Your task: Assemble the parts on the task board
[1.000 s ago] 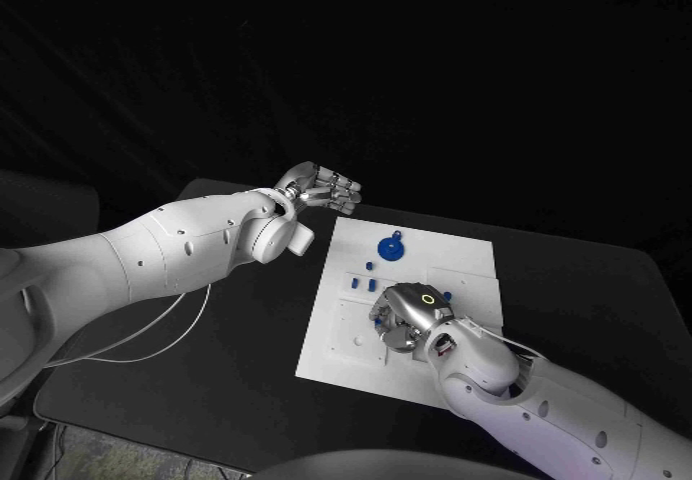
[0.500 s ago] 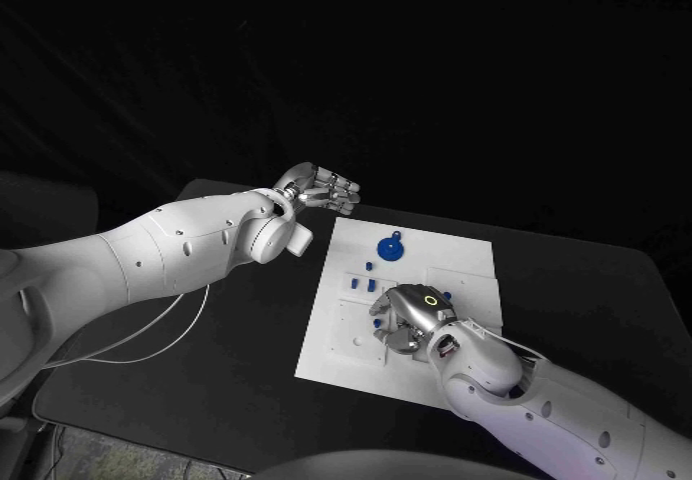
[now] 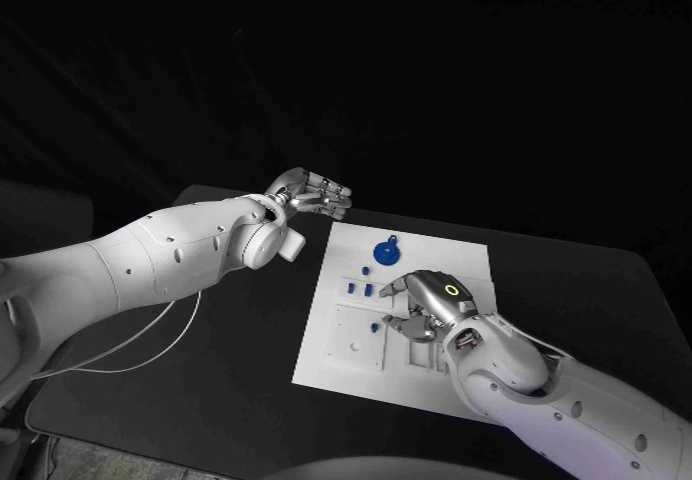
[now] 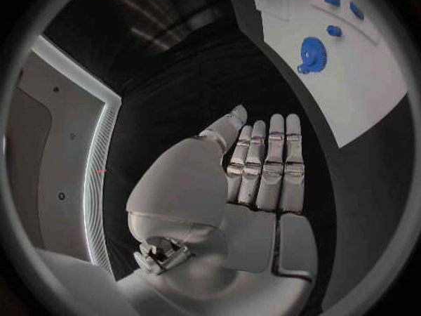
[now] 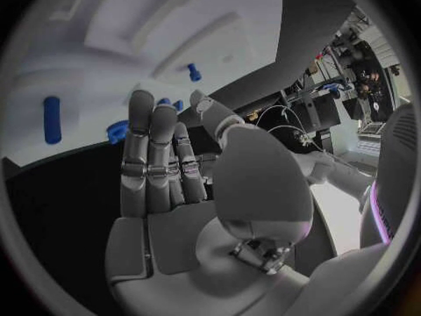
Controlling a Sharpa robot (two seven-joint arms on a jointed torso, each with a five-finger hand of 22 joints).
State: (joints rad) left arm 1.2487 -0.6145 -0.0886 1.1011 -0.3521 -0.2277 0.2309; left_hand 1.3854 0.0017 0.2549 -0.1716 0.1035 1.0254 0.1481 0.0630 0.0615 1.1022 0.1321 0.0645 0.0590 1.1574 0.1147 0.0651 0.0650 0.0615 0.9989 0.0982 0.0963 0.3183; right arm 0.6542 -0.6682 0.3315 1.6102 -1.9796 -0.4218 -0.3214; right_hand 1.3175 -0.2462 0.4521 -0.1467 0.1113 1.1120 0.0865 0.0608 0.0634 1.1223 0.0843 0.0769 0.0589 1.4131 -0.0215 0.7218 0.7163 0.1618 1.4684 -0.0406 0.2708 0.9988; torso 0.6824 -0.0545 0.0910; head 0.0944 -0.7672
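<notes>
The right hand (image 3: 430, 303) hovers low over the middle of the task board (image 3: 462, 250), fingers extended and holding nothing — small blue parts (image 3: 368, 289) lie beside it. The left hand (image 3: 315, 193) waits off the board's far-left corner, fingers straight and together, empty.

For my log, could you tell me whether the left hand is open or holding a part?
Open: the left hand shows straight fingers with nothing in them, off the task board.

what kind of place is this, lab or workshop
Probably a robotics lab or test bench: a white task board with small blue parts lies on a black table, and cluttered equipment racks stand behind.
</notes>
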